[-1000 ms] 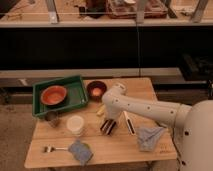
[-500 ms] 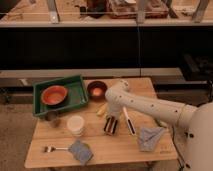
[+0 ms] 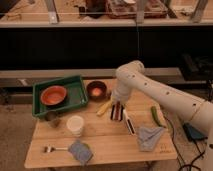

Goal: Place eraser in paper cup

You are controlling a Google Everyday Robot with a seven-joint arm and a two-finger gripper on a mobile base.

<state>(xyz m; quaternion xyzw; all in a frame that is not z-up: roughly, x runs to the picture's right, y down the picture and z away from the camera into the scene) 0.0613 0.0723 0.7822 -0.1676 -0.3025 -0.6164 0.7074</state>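
My gripper (image 3: 116, 112), a striped dark brown, red and white block, is above the middle of the wooden table (image 3: 107, 142). It hangs straight down from the white arm and is well above the table top. The paper cup (image 3: 75, 125), short and cream-white, stands upright to the left of my gripper, about a hand's width away, with nothing showing inside it.
A yellow-handled tool (image 3: 104, 107) lies just left of my gripper and a black-and-white stick (image 3: 129, 122) just right. Behind are a dark brown bowl (image 3: 96, 90) and a green tray (image 3: 75, 98) holding an orange bowl (image 3: 53, 95). A grey metal cup (image 3: 52, 119), fork (image 3: 52, 148), sponge (image 3: 80, 151), grey cloth (image 3: 149, 136) and green vegetable (image 3: 156, 116) also lie about.
The arm has swung and risen, bringing my gripper up. My gripper now shows slightly farther back and to the right. The cup has not moved.
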